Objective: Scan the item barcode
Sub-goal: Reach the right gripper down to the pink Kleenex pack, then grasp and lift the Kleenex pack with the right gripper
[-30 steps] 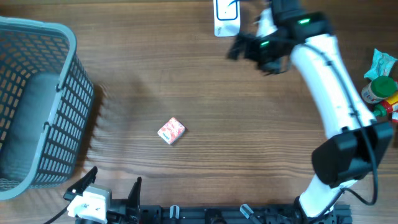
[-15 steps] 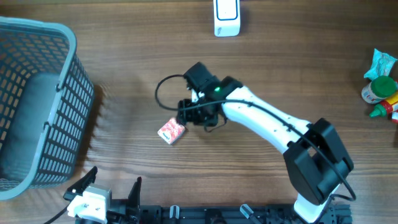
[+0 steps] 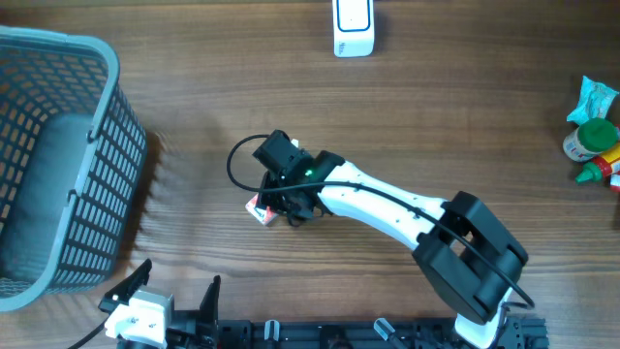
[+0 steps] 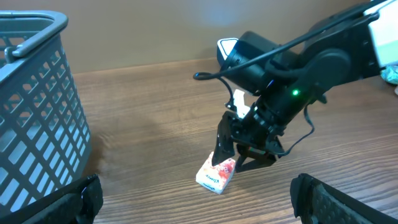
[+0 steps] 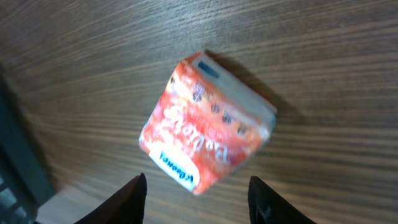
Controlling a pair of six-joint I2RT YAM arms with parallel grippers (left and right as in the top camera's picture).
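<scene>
Right gripper [image 4: 239, 158] poised over red-and-white packet [image 4: 217, 174] mid-table [image 3: 465, 126], jaws apart astride it, nothing grasped. Left gripper [image 3: 180, 276] parked, spread wide, empty. I judge pickup pending; white scanner [image 3: 353, 24] waits at far edge, 0 scans done.

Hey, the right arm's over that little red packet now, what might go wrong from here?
1. The red packet lies skewed under the open right gripper, so closing on its corners may twist it or push it away.
2. It looks soft; a hard squeeze may crumple the wrapper.
3. No barcode shows on its upper face, so it may need turning before the white scanner reads it.
</scene>
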